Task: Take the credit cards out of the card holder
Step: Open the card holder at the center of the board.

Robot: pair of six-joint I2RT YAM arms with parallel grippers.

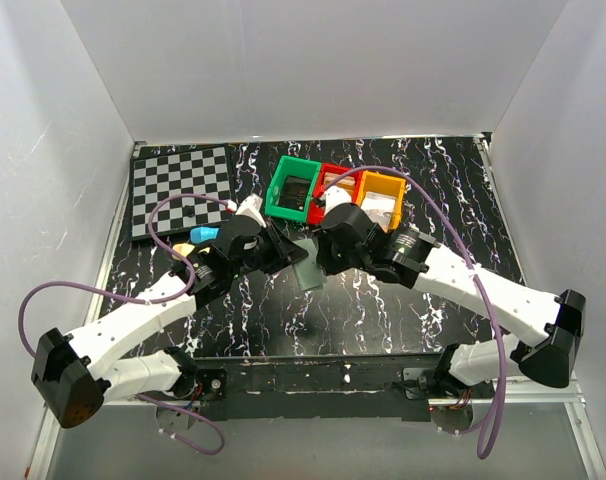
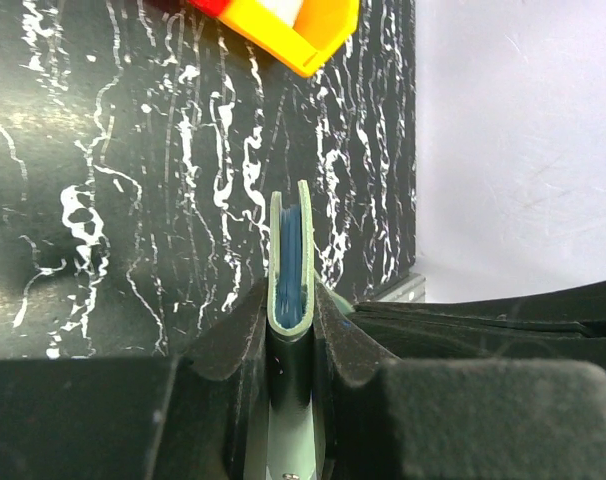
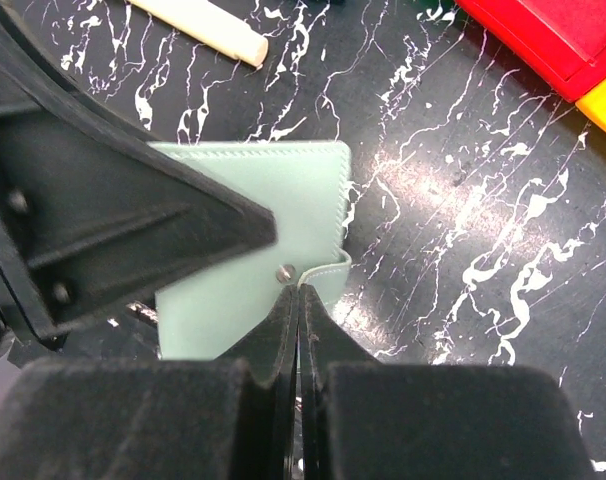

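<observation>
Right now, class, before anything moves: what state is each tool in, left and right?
The left tool is closed on the folded card holder.
The right tool is closed, tips at the side tab; whether it pinches it cannot be told.

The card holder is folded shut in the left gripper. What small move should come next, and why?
Probably the right gripper should pull the side tab gently away to unsnap it. The left gripper clamps the card holder folded shut, and the right one seems to pinch that tab.
</observation>
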